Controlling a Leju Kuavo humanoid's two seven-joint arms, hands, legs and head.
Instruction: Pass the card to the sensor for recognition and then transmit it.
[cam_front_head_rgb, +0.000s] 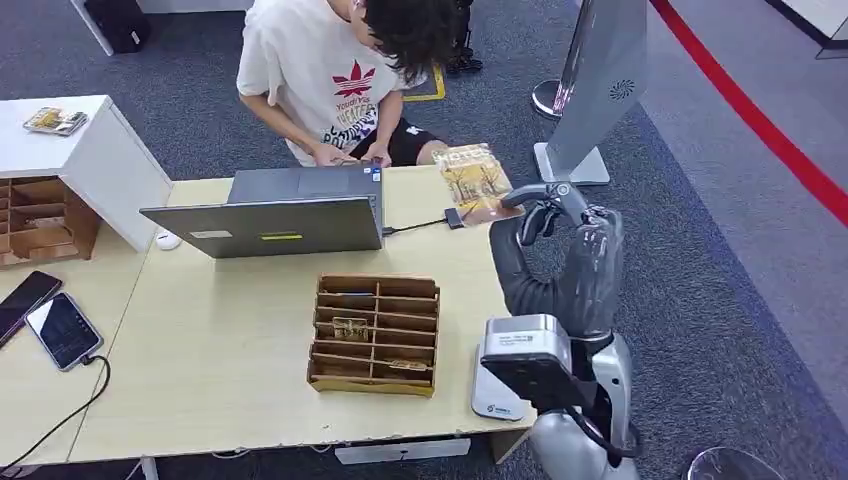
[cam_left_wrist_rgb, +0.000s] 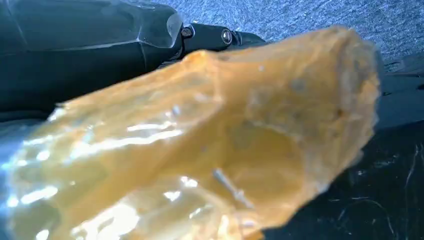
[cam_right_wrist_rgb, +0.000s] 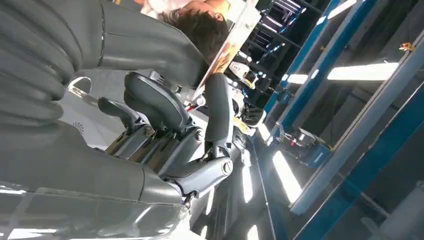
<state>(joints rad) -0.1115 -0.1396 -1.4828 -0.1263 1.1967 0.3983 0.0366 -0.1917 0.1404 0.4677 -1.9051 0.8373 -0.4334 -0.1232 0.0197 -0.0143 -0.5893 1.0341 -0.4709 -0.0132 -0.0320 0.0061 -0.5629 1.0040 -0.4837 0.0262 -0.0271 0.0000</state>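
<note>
My right hand (cam_front_head_rgb: 563, 208) is raised over the table's far right corner and pinches a yellow picture card (cam_front_head_rgb: 472, 180) by its near edge. The card reaches out toward a seated person (cam_front_head_rgb: 335, 75). In the right wrist view the card (cam_right_wrist_rgb: 231, 44) shows edge-on above the thumb and dark fingers of the right hand (cam_right_wrist_rgb: 200, 125). A white flat sensor (cam_front_head_rgb: 495, 398) lies at the table's front right edge, partly hidden by my wrist. In the left wrist view a glossy orange blurred shape (cam_left_wrist_rgb: 200, 145) sits close to the lens; I cannot tell how the left hand stands.
A wooden slotted rack (cam_front_head_rgb: 375, 333) with a few cards stands mid-table. An open laptop (cam_front_head_rgb: 280, 210) with a cable sits in front of the person. Two phones (cam_front_head_rgb: 50, 320) lie at the left. A white cabinet (cam_front_head_rgb: 80, 150) and a grey display stand (cam_front_head_rgb: 600, 90) flank the table (cam_front_head_rgb: 220, 360).
</note>
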